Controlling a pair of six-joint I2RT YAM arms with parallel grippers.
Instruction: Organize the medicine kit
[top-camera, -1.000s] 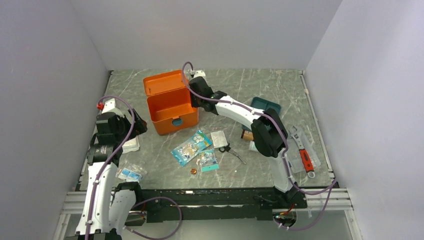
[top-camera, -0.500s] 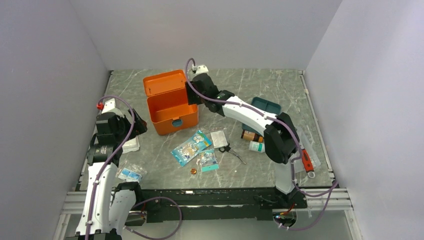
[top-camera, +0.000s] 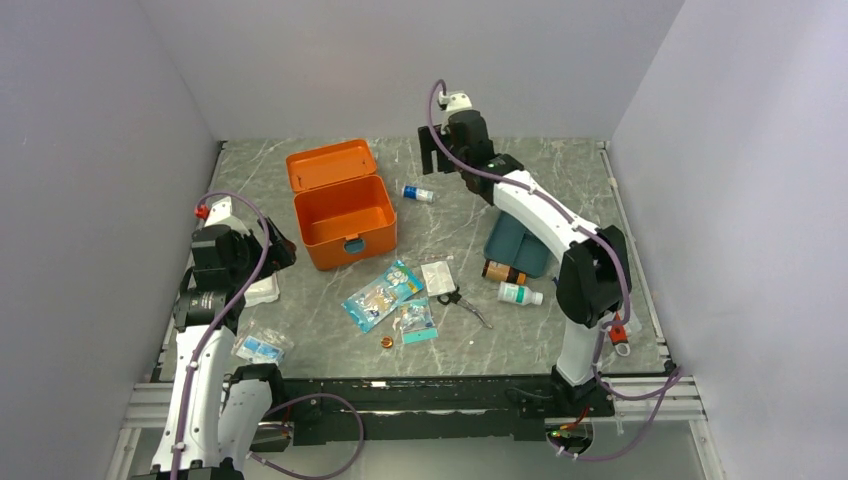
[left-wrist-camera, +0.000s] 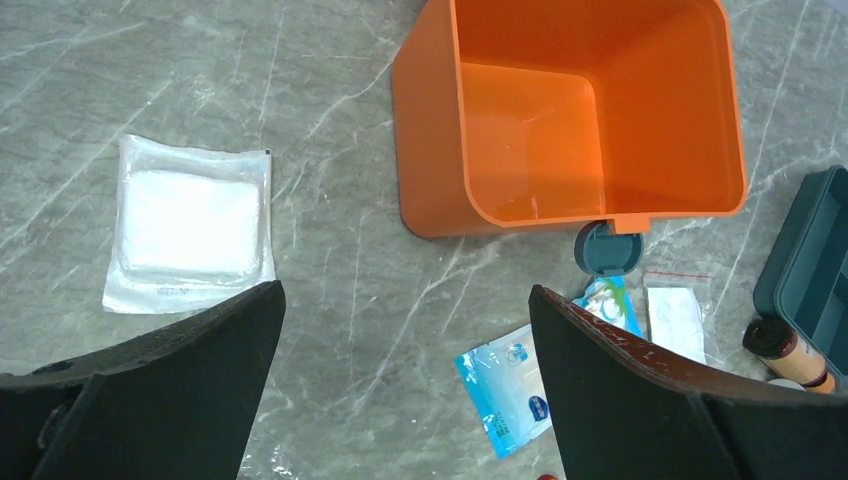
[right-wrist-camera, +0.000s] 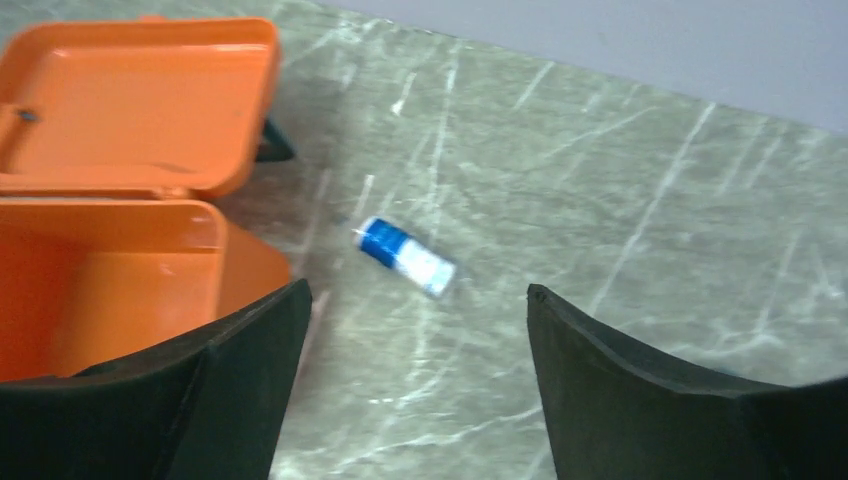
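Observation:
The medicine kit (top-camera: 340, 212) is an orange box standing open at the back left, its lid (right-wrist-camera: 130, 100) folded back and its inside (left-wrist-camera: 530, 140) bare. A small blue-and-white bottle (top-camera: 418, 193) lies on its side on the table just right of the kit, also seen in the right wrist view (right-wrist-camera: 405, 258). My right gripper (top-camera: 432, 158) hangs open above and behind that bottle, holding nothing (right-wrist-camera: 418, 290). My left gripper (top-camera: 278, 250) stays open and empty to the left of the kit, over bare table (left-wrist-camera: 405, 288).
A teal divided tray (top-camera: 520, 245) sits right of centre, with a brown bottle (top-camera: 497, 271) and a white teal-labelled bottle (top-camera: 520, 294) beside it. Blue sachets (top-camera: 382, 294), a silver packet (top-camera: 438, 277) and clippers (top-camera: 465, 303) lie in front of the kit. A gauze pad (left-wrist-camera: 190, 225) lies at the left.
My right gripper has opened and swung up and to the right, away from the kit's right wall. The blue-and-white bottle now lies on the table beside the kit. The left arm is still.

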